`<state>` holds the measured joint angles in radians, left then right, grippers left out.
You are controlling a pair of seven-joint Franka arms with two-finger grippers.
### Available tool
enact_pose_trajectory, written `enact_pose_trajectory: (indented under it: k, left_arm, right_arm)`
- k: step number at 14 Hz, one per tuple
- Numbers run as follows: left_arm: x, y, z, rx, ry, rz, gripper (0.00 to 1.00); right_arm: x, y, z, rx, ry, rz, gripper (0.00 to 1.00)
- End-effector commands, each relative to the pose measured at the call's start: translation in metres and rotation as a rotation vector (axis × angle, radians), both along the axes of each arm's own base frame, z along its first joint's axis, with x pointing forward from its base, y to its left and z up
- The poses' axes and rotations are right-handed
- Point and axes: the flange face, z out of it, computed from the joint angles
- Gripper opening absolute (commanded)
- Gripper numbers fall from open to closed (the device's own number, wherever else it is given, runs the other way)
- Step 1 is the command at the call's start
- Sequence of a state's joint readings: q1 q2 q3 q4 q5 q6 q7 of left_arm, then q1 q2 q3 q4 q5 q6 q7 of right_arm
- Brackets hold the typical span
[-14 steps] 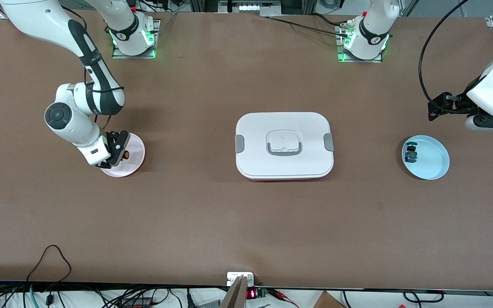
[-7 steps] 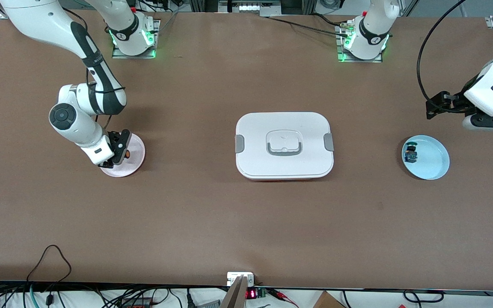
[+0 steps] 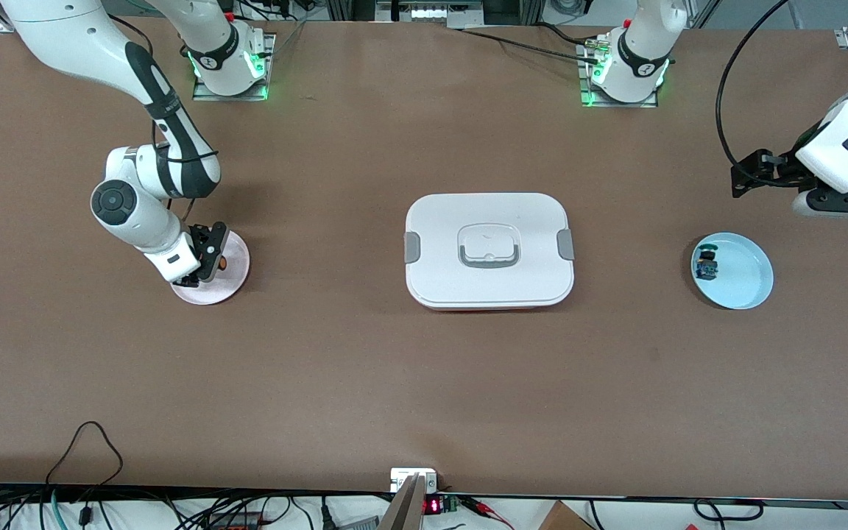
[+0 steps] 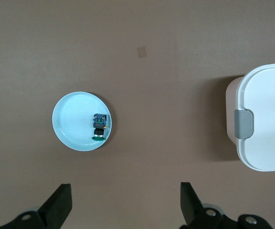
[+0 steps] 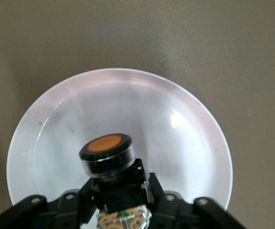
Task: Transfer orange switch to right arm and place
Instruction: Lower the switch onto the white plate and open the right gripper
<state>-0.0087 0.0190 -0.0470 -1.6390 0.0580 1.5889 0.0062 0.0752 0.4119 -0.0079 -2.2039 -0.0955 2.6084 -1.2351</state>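
Note:
The orange switch (image 5: 106, 152), a black body with a round orange cap and a coppery end, sits between the fingers of my right gripper (image 5: 120, 191). The fingers are at both sides of the body, and the gripper is starting to open. It hangs low over the pale pink plate (image 5: 175, 129), cap tilted toward the plate's middle. In the front view the right gripper (image 3: 210, 254) and the switch (image 3: 222, 261) are over that plate (image 3: 236, 274) at the right arm's end of the table. My left gripper (image 3: 744, 180) waits open and empty over bare table beside the blue plate, fingers (image 4: 61, 205) wide apart.
A light blue plate (image 3: 748, 280) at the left arm's end holds a green-capped black-and-blue switch (image 3: 706, 263). A white lidded box (image 3: 489, 250) with grey clips stands mid-table. Both show in the left wrist view: blue plate (image 4: 70, 119), box (image 4: 266, 124).
The right gripper has shifted slightly over the pink plate with the switch still in it. The left arm has drawn a little toward the middle of the table.

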Motion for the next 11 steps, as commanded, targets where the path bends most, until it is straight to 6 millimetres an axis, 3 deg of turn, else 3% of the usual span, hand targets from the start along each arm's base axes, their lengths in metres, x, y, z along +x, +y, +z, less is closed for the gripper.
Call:
enact_pose_trajectory:
  k: [1, 5, 11]
  left_arm:
    - [-0.004, -0.003, 0.008, 0.009, -0.003, 0.007, 1.0]
    - [-0.003, -0.005, 0.006, 0.009, -0.003, 0.004, 1.0]
    - [-0.003, -0.01, 0.006, 0.009, -0.003, -0.006, 1.0]
  right_arm:
    - [-0.001, -0.001, 0.008, -0.002, -0.019, 0.013, 1.0]
    - [0.003, 0.0, 0.017, 0.0, -0.035, 0.009, 1.0]
    - [0.011, -0.001, 0.062, -0.003, -0.06, -0.002, 1.0]
